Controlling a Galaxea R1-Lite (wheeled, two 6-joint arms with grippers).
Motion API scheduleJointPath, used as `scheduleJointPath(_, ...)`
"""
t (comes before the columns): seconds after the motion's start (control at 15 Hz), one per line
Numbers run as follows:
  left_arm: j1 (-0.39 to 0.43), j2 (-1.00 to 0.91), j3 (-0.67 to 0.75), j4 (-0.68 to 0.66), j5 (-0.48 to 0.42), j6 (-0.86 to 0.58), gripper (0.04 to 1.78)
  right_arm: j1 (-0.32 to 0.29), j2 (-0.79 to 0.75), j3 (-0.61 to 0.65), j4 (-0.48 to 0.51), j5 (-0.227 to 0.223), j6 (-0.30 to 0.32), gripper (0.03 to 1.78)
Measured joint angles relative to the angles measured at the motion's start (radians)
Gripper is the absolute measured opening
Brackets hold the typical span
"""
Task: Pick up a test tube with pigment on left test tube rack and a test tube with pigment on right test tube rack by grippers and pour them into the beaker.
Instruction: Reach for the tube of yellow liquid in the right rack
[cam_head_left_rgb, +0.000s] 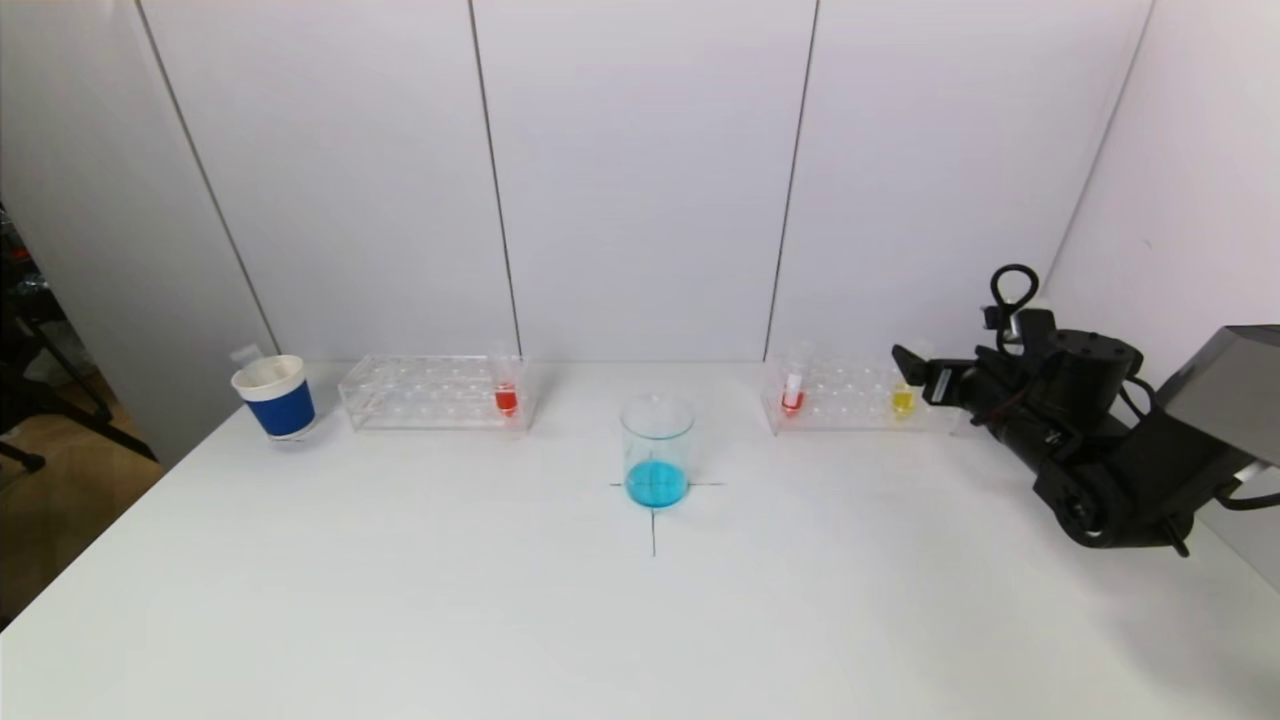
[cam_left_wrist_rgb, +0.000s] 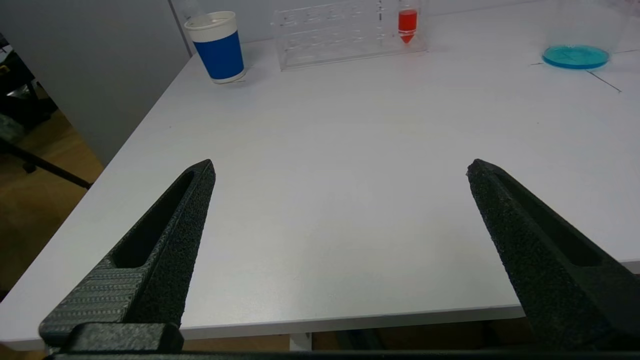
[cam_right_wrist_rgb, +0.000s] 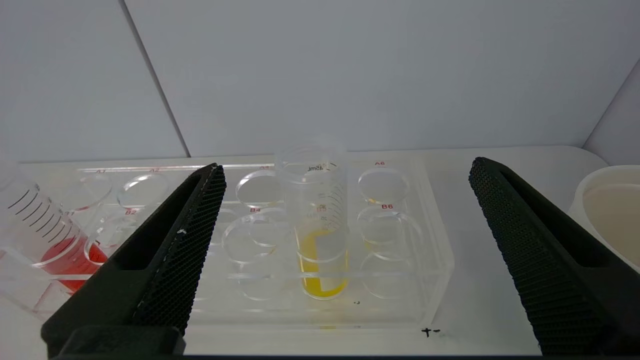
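Observation:
The clear left test tube rack (cam_head_left_rgb: 435, 392) holds one test tube with red pigment (cam_head_left_rgb: 506, 398) at its right end, also seen in the left wrist view (cam_left_wrist_rgb: 407, 24). The right test tube rack (cam_head_left_rgb: 850, 395) holds a red tube (cam_head_left_rgb: 793, 395) and a yellow tube (cam_head_left_rgb: 903, 398). Between the racks stands the beaker (cam_head_left_rgb: 657, 452) with blue liquid in it. My right gripper (cam_head_left_rgb: 915, 368) hovers open just in front of the yellow tube (cam_right_wrist_rgb: 320, 235), which lines up between its fingers without touching them. My left gripper (cam_left_wrist_rgb: 341, 164) is open and empty over the table's near edge, out of the head view.
A blue and white paper cup (cam_head_left_rgb: 275, 397) stands left of the left rack. A white bowl rim (cam_right_wrist_rgb: 607, 210) shows beside the right rack. White wall panels close off the back and the right side. A black cross on the table marks the beaker's spot.

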Motion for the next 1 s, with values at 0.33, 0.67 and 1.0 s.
scheduleJointPath(0.33,0.000,0.000,0.000,0.000,0.000,0.000,1.76,0.000,0.037,-0.059,0.011,-0.009,0.000,1.77)
scheduleJointPath(0.67,0.000,0.000,0.000,0.000,0.000,0.000,1.76,0.000,0.073,-0.110,0.035,-0.009,-0.001,1.77)
scheduleJointPath(1.0,0.000,0.000,0.000,0.000,0.000,0.000,1.76,0.014,0.094,-0.123,0.034,-0.016,-0.001,1.77)
